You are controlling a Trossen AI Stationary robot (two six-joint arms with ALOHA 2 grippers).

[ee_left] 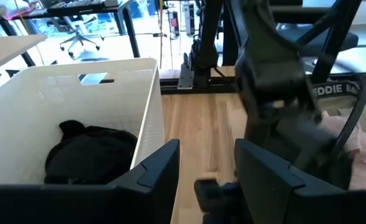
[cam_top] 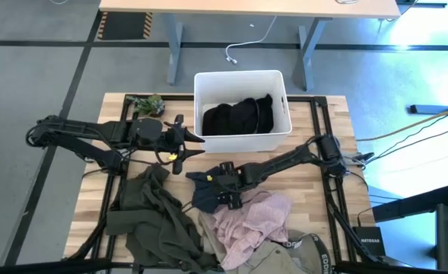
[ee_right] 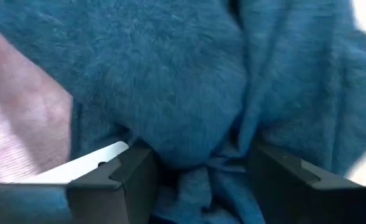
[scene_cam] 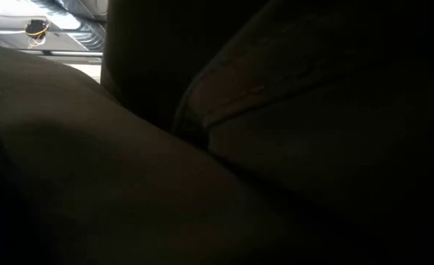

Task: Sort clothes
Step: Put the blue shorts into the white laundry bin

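Note:
A navy blue garment (cam_top: 203, 192) lies crumpled on the table's middle, against a pale pink garment (cam_top: 250, 221). A large olive-green garment (cam_top: 151, 217) lies at the near left. A beige garment with a black lettered strap (cam_top: 296, 247) lies at the near edge. A black garment (cam_top: 237, 116) lies in the white bin (cam_top: 283, 99). My right gripper (cam_top: 212, 185) is down on the navy garment and part open around it. My left gripper (cam_top: 182, 144) is open and empty by the bin's near left corner. Cloth close to the lens darkens the low view. My right gripper has a bunched fold of the navy garment (ee_right: 198, 140) between its two fingers (ee_right: 130, 177), several layers gathered with creases running into the gap. The fingers come slanting down from the table's right side. The garment lies on the table, its edge against the pink garment (ee_right: 21, 124).
A small green plant-like clump (cam_top: 147, 104) sits at the far left of the table, beside the bin. Bare wood (ee_left: 201, 124) shows between the bin and the clothes pile. The right arm (cam_top: 284, 160) stretches across the table's middle.

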